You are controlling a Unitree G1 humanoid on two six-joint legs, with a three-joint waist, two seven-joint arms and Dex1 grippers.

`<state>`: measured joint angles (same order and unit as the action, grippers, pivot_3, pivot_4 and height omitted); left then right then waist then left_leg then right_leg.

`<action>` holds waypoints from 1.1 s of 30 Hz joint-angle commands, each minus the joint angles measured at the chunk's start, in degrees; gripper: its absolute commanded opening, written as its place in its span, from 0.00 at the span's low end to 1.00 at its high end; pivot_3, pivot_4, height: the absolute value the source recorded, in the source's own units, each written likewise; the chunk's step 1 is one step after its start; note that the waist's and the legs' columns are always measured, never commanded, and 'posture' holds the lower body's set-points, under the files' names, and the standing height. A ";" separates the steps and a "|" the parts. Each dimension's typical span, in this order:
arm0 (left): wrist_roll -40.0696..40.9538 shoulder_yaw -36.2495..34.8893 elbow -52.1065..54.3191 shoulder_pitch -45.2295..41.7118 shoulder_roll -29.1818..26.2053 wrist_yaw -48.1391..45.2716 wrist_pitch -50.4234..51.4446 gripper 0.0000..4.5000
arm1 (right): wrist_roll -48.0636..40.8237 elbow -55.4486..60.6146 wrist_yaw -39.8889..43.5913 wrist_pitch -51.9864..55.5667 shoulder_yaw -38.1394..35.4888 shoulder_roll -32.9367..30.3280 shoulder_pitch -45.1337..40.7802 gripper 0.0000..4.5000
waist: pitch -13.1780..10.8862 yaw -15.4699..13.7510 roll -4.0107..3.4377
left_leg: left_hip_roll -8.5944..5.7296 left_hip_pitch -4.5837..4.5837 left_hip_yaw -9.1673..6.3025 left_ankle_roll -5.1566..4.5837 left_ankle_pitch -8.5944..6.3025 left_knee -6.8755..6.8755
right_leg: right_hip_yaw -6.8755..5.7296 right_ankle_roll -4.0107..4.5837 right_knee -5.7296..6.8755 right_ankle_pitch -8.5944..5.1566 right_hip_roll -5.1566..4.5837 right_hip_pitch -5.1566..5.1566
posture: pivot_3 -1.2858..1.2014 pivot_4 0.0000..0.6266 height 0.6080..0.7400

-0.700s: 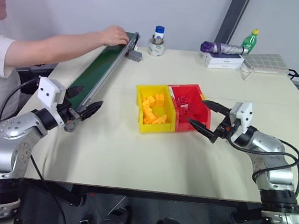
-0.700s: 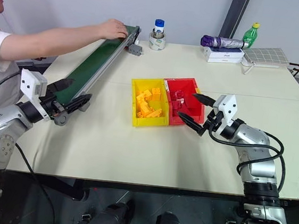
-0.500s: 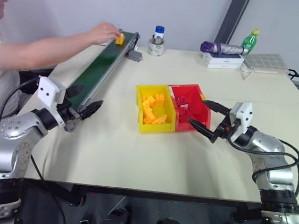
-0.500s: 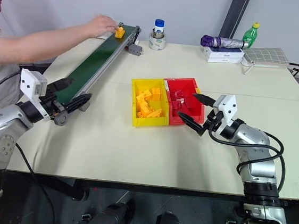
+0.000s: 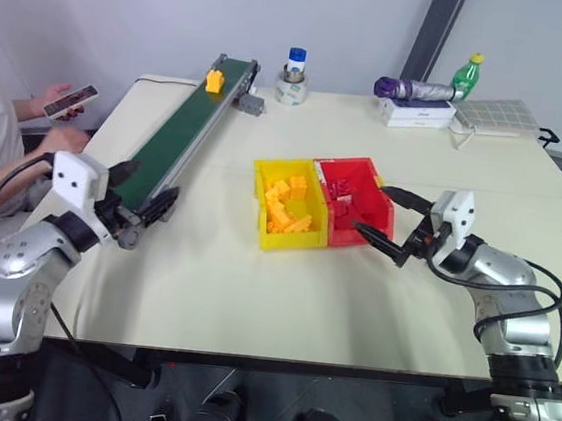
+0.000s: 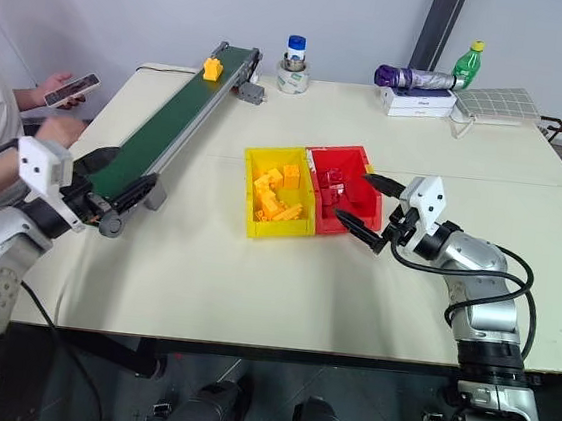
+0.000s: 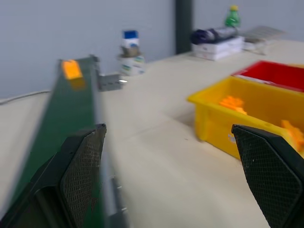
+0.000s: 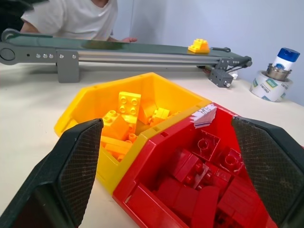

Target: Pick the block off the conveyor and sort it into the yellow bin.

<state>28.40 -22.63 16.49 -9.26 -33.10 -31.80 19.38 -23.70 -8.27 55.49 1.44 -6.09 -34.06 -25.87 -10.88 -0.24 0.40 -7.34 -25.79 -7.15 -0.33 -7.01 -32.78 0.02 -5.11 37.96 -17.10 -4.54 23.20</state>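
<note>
The left pincer [image 5: 144,199] stands wide open and empty at the near end of the conveyor [image 5: 182,133], one finger over the belt. The right pincer [image 5: 387,221] is also wide and empty, just beside the red bin [image 5: 387,210]. The block [image 5: 214,80] sits on the belt's far end, well apart from both. Nothing is picked yet; the grasp, carry and drop into the yellow bin [image 5: 261,208] all remain.

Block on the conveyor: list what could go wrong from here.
1. The block sits at the conveyor's far end, while the open left pincer waits at the near end; a late close could let it pass.
2. The yellow bin touches the red bin, so a loose drop may land wrong.
</note>
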 commanded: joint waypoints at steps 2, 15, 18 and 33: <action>-1.53 -5.41 4.77 4.95 0.55 3.95 -2.05 0.99 | -0.04 0.11 0.23 -1.46 -1.15 0.13 -1.63 1.00 | 0.00 0.02 -0.01 | 0.00 0.00 0.00 0.00 0.00 0.00 | 0.00 0.00 0.00 0.00 0.00 0.00 | 0.52 0.24 1.00; -3.45 -8.15 7.89 12.08 7.64 13.56 -3.49 0.99 | 0.78 -1.08 0.47 -2.30 -0.97 0.49 -2.26 1.00 | 0.00 -0.40 0.00 | 0.01 -0.01 0.11 -0.01 -0.01 -0.02 | 0.03 0.00 0.00 0.00 -0.06 -0.03 | 0.52 0.24 1.00; -3.88 -8.16 6.29 11.41 7.87 14.30 -3.72 0.99 | 0.87 -1.27 0.47 -2.43 -0.93 0.53 -2.42 1.00 | 0.00 -0.37 0.00 | 0.03 -0.03 0.14 -0.01 -0.01 -0.01 | 0.03 0.00 0.00 0.00 -0.07 -0.03 | 0.52 0.24 1.00; -3.99 -7.20 5.07 8.64 7.73 14.92 -3.54 0.99 | 1.06 -1.35 0.18 -2.79 -0.89 0.85 -2.27 1.00 | 0.00 -0.36 0.00 | 0.04 -0.02 0.18 -0.01 -0.01 -0.01 | 0.03 0.00 0.00 0.00 -0.06 0.01 | 0.52 0.24 1.00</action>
<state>24.39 -29.85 20.80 -0.19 -24.90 -16.97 16.88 -22.55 -10.47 55.77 -0.32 -5.99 -33.36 -27.00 -10.88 -0.60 0.40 -7.30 -25.81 -6.97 -0.34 -7.01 -32.79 0.05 -5.11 37.96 -17.10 -4.60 23.21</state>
